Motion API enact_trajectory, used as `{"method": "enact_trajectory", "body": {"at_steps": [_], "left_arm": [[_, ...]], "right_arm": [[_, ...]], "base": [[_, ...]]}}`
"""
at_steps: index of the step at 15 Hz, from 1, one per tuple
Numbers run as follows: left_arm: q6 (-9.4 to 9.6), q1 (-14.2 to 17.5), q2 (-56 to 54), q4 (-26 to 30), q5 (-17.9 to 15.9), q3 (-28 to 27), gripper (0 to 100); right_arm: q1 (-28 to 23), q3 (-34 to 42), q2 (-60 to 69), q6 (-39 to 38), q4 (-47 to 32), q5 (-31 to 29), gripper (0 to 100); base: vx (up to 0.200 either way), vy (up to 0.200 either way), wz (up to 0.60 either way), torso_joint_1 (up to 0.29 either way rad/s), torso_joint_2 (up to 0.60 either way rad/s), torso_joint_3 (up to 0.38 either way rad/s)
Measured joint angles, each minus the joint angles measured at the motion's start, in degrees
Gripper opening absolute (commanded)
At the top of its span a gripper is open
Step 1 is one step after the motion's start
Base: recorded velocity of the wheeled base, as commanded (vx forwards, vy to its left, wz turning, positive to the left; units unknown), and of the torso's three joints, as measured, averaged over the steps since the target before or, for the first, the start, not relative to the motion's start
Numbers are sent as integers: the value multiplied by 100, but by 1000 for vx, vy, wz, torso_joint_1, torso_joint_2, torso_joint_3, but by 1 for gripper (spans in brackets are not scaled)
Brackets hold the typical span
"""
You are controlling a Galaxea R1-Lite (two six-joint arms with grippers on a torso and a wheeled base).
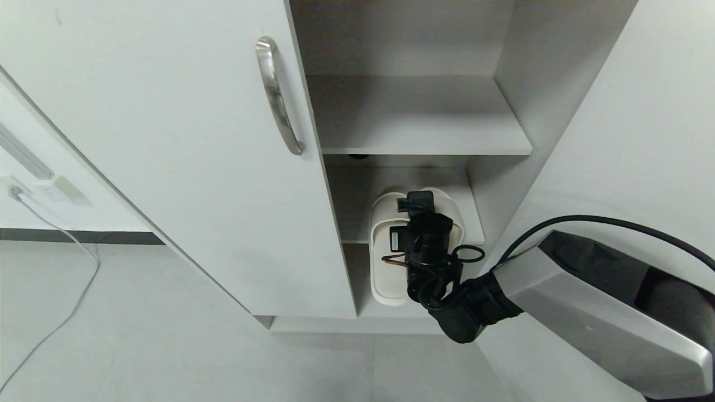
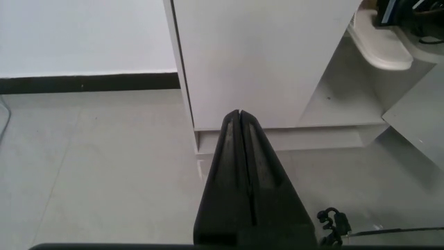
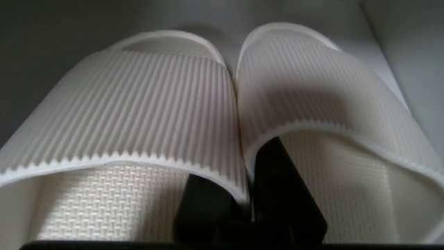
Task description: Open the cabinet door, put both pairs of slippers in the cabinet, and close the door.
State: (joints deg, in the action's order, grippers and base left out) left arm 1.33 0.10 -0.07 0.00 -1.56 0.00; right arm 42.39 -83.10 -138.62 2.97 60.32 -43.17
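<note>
From the head view the cabinet's right door [image 1: 614, 139] stands swung out beside the right arm, while the neighbouring left door [image 1: 167, 139] with its metal handle [image 1: 277, 95] is shut. The white slippers [image 1: 385, 268] sit at the level of the lower shelf [image 1: 349, 195], toes deep inside and heels poking out past the shelf's front edge, so their long axis runs straight into the cabinet. The right gripper [image 1: 420, 204] is on top of them, its arm coming in low from the right with the wrist aimed along that same axis. I can't tell whether the soles rest on the shelf or hang just above it. In the left wrist view the left gripper [image 2: 239, 121] is clenched on nothing, fingers pressed flat together, low over the floor tiles and well outside the cabinet; one slipper heel juts out far off at the shelf edge. So the right arm is clearly the nearer one. In the right wrist view the two ribbed straps lie side by side and touching, and the right gripper's dark fingers [image 3: 281, 180] pinch the slippers' adjoining inner edges together, one finger in each opening. My guess is the pair needs a straight push deeper before letting go, or the heels may foul the door.
</note>
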Motion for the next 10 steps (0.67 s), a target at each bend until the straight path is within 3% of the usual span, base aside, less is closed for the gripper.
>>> {"method": "enact_trajectory", "body": {"at_steps": [10], "left_arm": [[-29,-2,0,0,1,0,0]], "right_arm": [[-427,-2623,-650,0,-1790,30,0]], "base": [[0,0,0,0,0,0]]}}
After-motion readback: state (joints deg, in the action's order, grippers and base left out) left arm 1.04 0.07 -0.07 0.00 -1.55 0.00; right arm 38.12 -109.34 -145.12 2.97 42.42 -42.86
